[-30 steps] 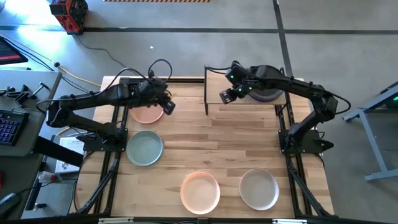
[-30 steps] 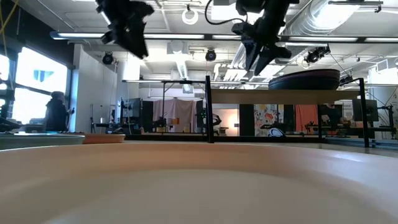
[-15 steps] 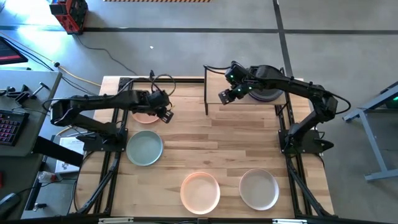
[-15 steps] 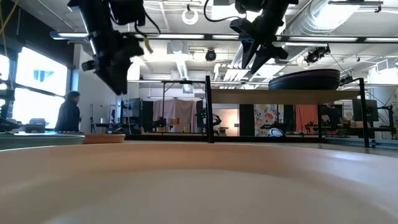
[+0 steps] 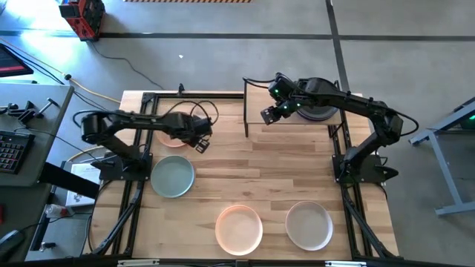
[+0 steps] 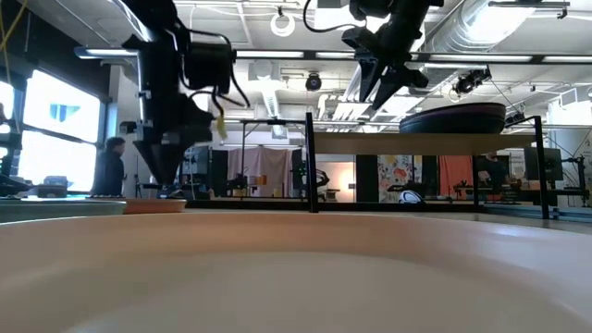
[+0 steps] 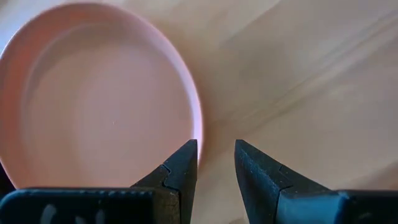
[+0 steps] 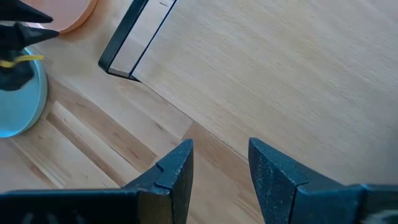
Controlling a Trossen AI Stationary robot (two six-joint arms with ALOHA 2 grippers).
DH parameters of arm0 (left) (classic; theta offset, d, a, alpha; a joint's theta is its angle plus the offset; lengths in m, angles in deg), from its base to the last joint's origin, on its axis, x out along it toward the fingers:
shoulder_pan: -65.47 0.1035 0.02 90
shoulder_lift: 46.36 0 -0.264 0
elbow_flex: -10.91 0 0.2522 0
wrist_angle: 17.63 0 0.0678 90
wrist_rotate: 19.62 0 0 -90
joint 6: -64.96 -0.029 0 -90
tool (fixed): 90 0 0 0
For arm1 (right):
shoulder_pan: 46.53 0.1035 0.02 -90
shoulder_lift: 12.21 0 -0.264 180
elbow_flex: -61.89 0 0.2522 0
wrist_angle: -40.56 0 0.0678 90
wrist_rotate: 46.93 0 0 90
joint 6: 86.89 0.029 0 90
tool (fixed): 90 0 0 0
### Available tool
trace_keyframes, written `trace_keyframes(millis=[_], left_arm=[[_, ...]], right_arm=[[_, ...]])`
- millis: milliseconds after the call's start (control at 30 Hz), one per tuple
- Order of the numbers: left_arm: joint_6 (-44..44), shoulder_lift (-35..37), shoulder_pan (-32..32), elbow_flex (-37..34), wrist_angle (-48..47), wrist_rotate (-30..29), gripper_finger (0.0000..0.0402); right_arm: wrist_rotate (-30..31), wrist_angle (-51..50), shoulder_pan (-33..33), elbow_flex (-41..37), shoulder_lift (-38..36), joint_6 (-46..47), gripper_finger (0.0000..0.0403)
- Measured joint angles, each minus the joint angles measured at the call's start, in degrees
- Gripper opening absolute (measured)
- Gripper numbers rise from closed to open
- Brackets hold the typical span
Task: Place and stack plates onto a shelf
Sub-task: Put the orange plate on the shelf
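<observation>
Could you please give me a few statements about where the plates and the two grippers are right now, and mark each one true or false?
1. The left gripper is open, low at the edge of a pink plate. True.
2. The green plate sits on the shelf. False: it lies on the table, near the left arm's base.
3. A stack of dark plates rests on the shelf. True.
4. The right gripper is holding a plate. False: its fingers are open and empty, above the shelf.
5. A beige plate lies beside another pink plate at the table's near edge. True.
</observation>
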Motion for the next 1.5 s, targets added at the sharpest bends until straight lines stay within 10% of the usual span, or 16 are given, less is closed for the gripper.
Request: trace_keyframes(millis=[567,1033,1500], left_arm=[[-1.53,-11.24,1.64,0.05,-0.19,-0.63,0.0097],[-10.12,-11.11,1.61,0.03,-0.29,0.89,0.0006],[-24.81,-6.06,-0.90,0.00,-4.37,1.38,0.0003]], right_arm=[[0.00,-0.04,0.01,0.00,-0.02,-1.07,0.0133],[0.02,0.09,0.01,0.00,-0.02,-1.50,0.0133],[0.32,1.48,0.02,0.00,-0.02,-2.34,0.0133]])
